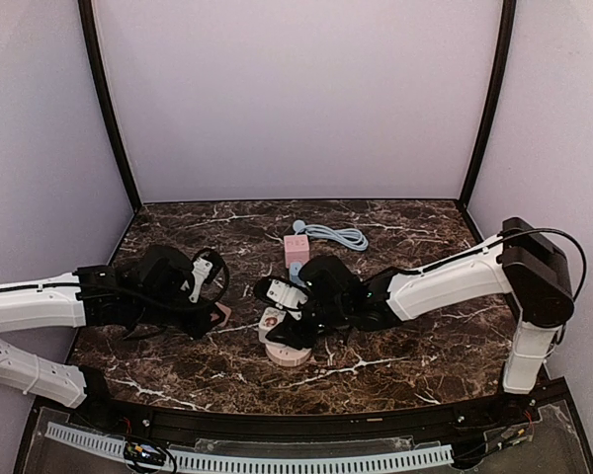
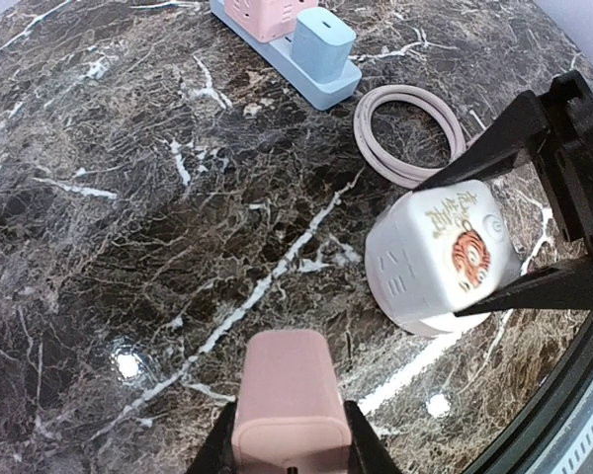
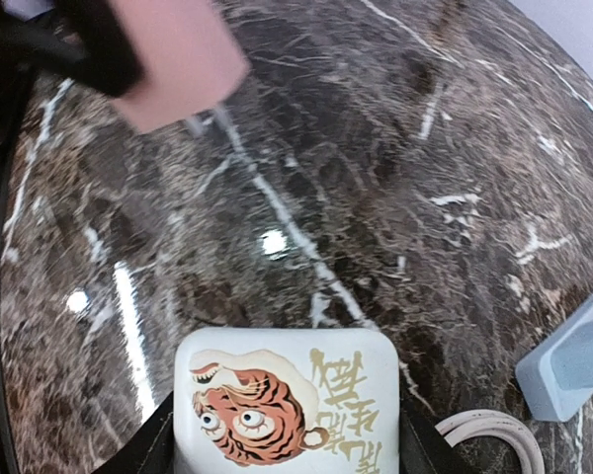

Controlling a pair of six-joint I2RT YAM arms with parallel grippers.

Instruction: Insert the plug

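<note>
Firmly, the left pincer (image 2: 289, 446) clamps the pink plug adapter (image 2: 282, 385), apparently aiming it at the slotted side of the tiger-print socket cube (image 2: 430, 262). The right pincer (image 3: 287, 449) grips that cube, likely to steady it, near the tabletop's (image 2: 128, 227) near edge, beside its coiled cord (image 2: 405, 133).

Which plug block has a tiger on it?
The white cube in the right gripper: it alone has an orange tiger face. The pink plug in the left gripper, and the pink cube and blue plug at the back, are plain.
</note>
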